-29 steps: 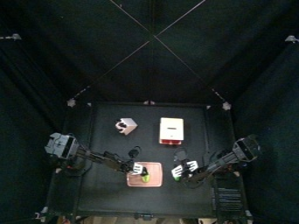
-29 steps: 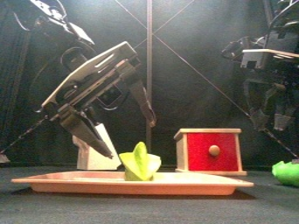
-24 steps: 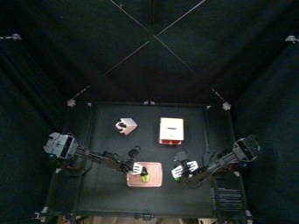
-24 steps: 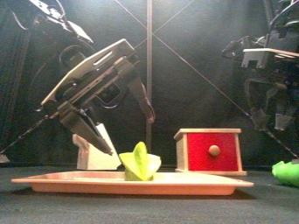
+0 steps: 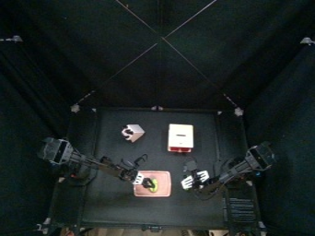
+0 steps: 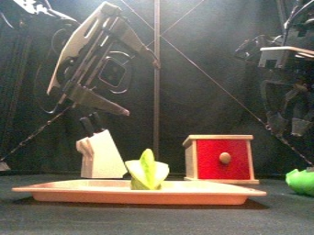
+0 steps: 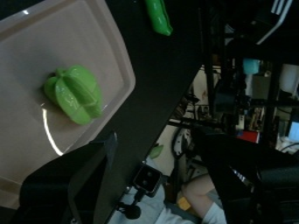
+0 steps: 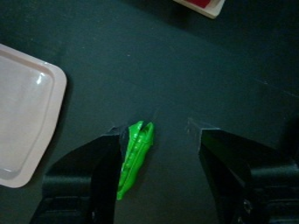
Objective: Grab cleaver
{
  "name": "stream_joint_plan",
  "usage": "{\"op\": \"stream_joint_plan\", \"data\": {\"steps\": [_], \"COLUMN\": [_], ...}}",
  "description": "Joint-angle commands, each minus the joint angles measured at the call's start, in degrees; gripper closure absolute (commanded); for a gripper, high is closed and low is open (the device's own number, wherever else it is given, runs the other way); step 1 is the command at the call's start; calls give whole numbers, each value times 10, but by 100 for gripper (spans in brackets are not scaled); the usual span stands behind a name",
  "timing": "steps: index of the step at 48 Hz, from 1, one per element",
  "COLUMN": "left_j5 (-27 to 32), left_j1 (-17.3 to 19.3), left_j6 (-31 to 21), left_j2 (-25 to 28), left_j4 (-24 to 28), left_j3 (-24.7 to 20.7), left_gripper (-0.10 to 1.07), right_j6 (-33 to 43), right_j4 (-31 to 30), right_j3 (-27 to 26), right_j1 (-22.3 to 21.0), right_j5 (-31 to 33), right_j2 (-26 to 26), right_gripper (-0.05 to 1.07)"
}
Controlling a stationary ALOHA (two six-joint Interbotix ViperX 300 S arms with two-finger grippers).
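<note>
There is a small cream box with a red band at its near end, lying at the table's middle right. In the front view it shows end-on as a red square in a cream frame (image 6: 221, 158). My left gripper (image 5: 139, 177) is open and empty, raised above the pink board, well short of the box; it hangs high in the front view (image 6: 105, 112). My right gripper (image 5: 191, 180) is open and empty, in front of the box's red end. A red corner of the box (image 8: 205, 5) shows in the right wrist view.
A pink board (image 5: 153, 184) with a green piece (image 6: 147, 170) lies at the front middle, below the left gripper (image 7: 163, 162). A whitish lump (image 5: 132, 133) stands left of the box. A green pod (image 8: 136, 157) lies between the right gripper's jaws on the table.
My left gripper has lifted up and away from the pink board. The right arm has hardly moved. The box has not moved.
</note>
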Motion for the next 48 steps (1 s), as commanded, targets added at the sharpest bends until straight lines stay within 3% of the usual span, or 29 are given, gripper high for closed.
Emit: {"op": "stream_joint_plan", "data": {"steps": [1,14,34,48], "left_j5": [-4,6,9,13], "left_j1": [11,53,114,192], "left_j6": [1,39,69,82], "left_j2": [-16,-35,-110,-190], "left_j4": [25,126,252,344], "left_j3": [-6,-10,4,47], "left_gripper": [-2,-2,-2,-2], "right_j6": [1,0,-4,-4], "right_j4": [-4,-15,-39,-80], "right_j3": [-6,-1,-1,-4], "right_j1": [1,-4,-35,-81], "right_j5": [2,6,5,-5], "right_j2": [-12,-17,-18,-11], "right_gripper": [13,13,13,13]}}
